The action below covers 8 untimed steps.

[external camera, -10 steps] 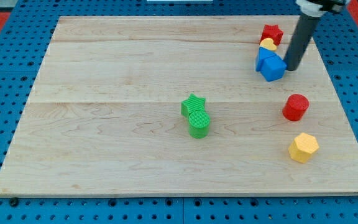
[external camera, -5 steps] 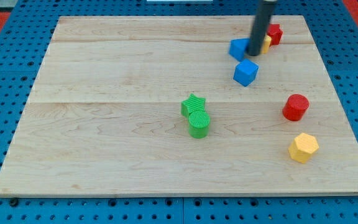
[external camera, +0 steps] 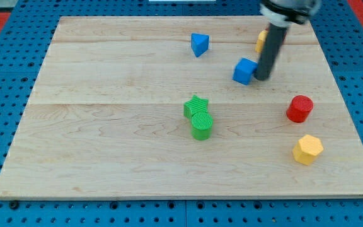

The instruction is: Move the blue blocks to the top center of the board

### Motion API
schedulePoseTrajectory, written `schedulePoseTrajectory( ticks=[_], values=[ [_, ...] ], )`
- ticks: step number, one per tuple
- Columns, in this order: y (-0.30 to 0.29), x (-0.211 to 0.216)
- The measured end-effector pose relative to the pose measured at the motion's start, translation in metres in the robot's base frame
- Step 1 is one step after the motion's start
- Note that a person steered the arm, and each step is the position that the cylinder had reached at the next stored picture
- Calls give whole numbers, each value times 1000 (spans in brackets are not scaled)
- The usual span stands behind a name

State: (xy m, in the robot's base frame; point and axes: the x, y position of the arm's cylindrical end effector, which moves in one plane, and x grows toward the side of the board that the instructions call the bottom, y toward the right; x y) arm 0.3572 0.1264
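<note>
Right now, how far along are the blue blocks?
Done: the blue triangle sits near the top centre of the board. In hand: my tip is against the right side of the blue cube. Left: the cube must go up and left, next to the triangle.

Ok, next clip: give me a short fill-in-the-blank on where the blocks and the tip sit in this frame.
1. My tip sits just to the view's ____ of the blue cube.
2. The blue triangle lies near the view's ____ edge of the board.
3. The green star touches the green ____.
4. The red cylinder lies above the ____ hexagon.

Missing words: right; top; cylinder; yellow
</note>
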Motion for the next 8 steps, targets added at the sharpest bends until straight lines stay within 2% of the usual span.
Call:
schedulePoseTrajectory(
  ticks=[1,2,3,4,5,6,8],
  values=[
    [-59,-54],
    [-21,-40],
    [19,6],
    [-37,26],
    [-91,5],
    [-103,-20],
    [-67,-14]
  ],
)
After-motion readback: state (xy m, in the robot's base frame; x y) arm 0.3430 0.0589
